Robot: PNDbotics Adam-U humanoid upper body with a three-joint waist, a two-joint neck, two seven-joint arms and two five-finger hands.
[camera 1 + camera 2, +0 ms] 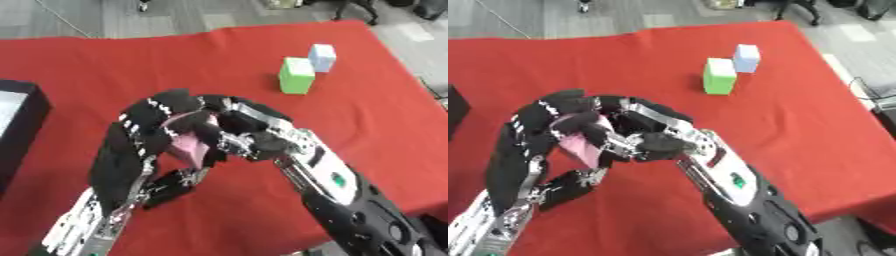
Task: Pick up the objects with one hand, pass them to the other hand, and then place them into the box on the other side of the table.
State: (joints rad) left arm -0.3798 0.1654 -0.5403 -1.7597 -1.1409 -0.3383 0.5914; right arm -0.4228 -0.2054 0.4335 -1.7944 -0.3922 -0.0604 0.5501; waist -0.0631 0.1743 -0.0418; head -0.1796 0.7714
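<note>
pink block (186, 142) mid-handover above tabletop's near edge, left hand (131, 145) and right hand (249, 135) both curled round it. looks light, rigid; best pinched across flat faces. box (17, 120) at left edge.

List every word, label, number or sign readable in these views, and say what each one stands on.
No text can be read anywhere.
Right hand: a small green mark on its white wrist plate, no letters legible.
Green block, pale blue block, pink block between the hands, left hand, dark box: plain faces, no print visible.
</note>
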